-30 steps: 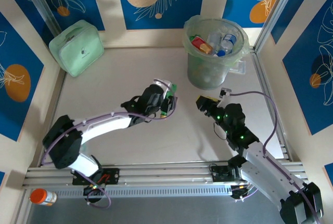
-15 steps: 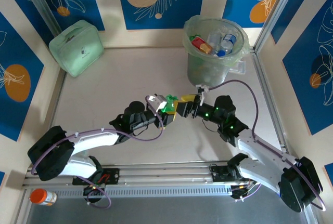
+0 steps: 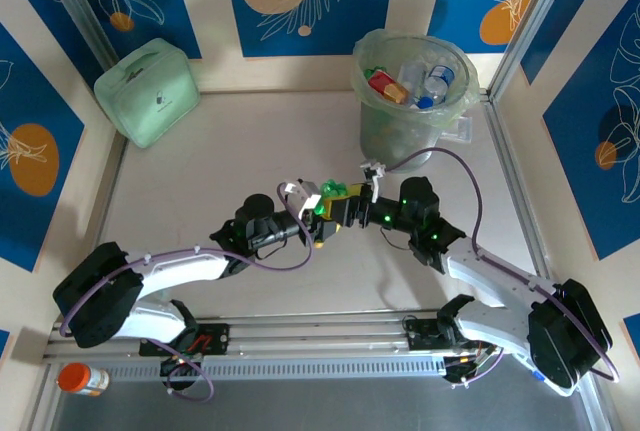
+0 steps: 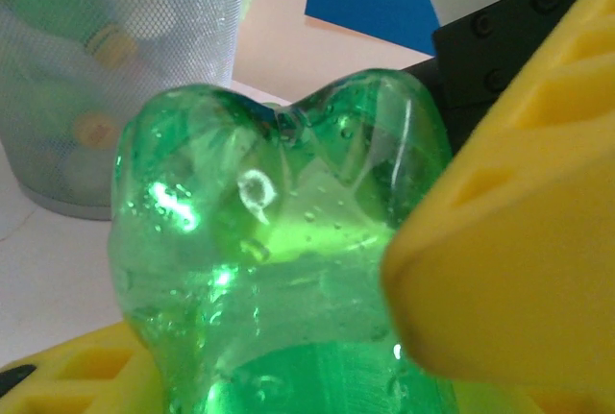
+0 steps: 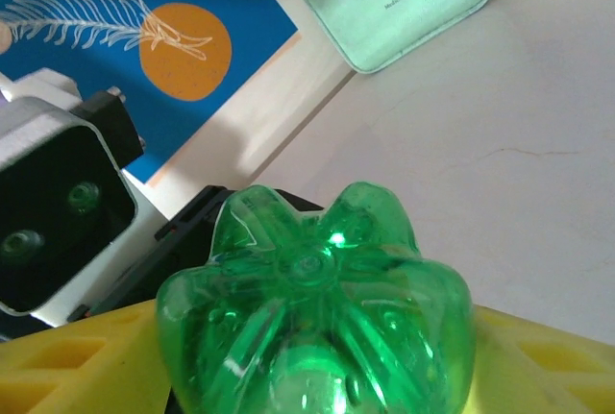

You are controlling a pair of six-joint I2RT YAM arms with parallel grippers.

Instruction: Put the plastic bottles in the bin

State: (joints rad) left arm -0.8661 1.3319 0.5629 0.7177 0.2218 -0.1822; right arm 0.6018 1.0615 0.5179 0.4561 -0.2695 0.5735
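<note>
A green plastic bottle [image 3: 334,193] hangs above the middle of the table between both grippers. My left gripper [image 3: 322,209] is shut on it; in the left wrist view the bottle [image 4: 279,241] fills the gap between my yellow fingers [image 4: 500,241]. My right gripper [image 3: 350,207] meets it from the right, and its yellow fingers [image 5: 538,356] are closing on both sides of the bottle's ribbed base [image 5: 317,308]. The bin [image 3: 372,121], a pale-green bucket with a clear bag, stands at the back right with several plastic bottles [image 3: 425,79] inside. It shows blurred behind the bottle [image 4: 125,78].
A mint-green case [image 3: 148,91] leans in the back left corner and appears in the right wrist view [image 5: 394,1]. An orange-capped jar [image 3: 82,379] lies below the rail at front left. Aluminium rails run along the right and near edges.
The left arm turned the green bottle near the middle. The right arm reached left to meet it, and its fingers have come in around the bottle's base.
</note>
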